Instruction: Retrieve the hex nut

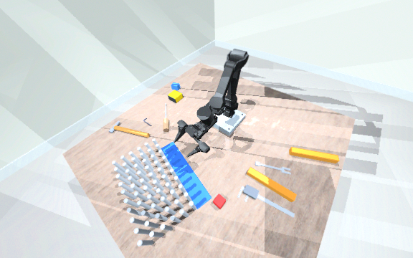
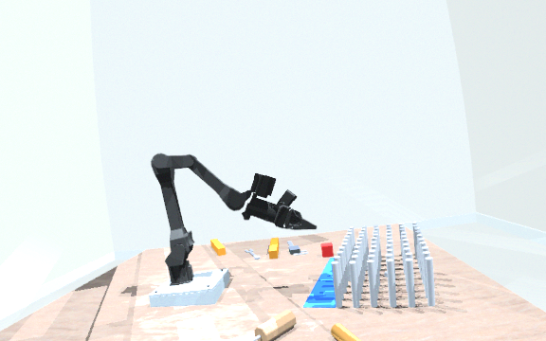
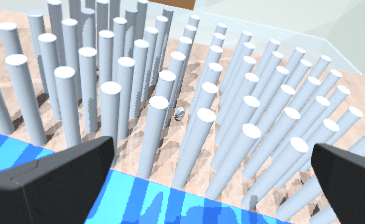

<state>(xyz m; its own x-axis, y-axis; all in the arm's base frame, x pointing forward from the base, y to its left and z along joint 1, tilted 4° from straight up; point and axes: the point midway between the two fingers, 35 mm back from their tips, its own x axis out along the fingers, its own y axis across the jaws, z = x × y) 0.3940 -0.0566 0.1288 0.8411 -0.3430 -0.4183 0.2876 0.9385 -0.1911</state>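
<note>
The small metallic hex nut (image 3: 179, 114) lies on the table deep between the standing grey spacers (image 1: 132, 203) (image 2: 430, 284) (image 3: 153, 140); I cannot make it out in the top and exterior views. The spacers stand upright in rows. The blue taped strip (image 1: 181, 165) (image 2: 322, 286) (image 3: 128, 195) runs along their front. My gripper (image 1: 181, 148) (image 2: 316, 227) (image 3: 211, 149) is open and empty, above the table in front of the field, pointing toward it. A wooden-handled tool (image 1: 165, 125) (image 2: 275, 326), a hex key (image 1: 147, 122), a hammer (image 1: 131, 131) and a wrench (image 1: 272, 167) lie outside the field.
A red block (image 1: 219, 201) (image 2: 327, 249) sits beside the strip's end. Two orange bars (image 1: 314, 155) (image 1: 272, 184) and a grey tool with a block head (image 1: 251, 192) lie on that side. Yellow (image 1: 175, 96) and blue (image 1: 176, 86) blocks lie at the back.
</note>
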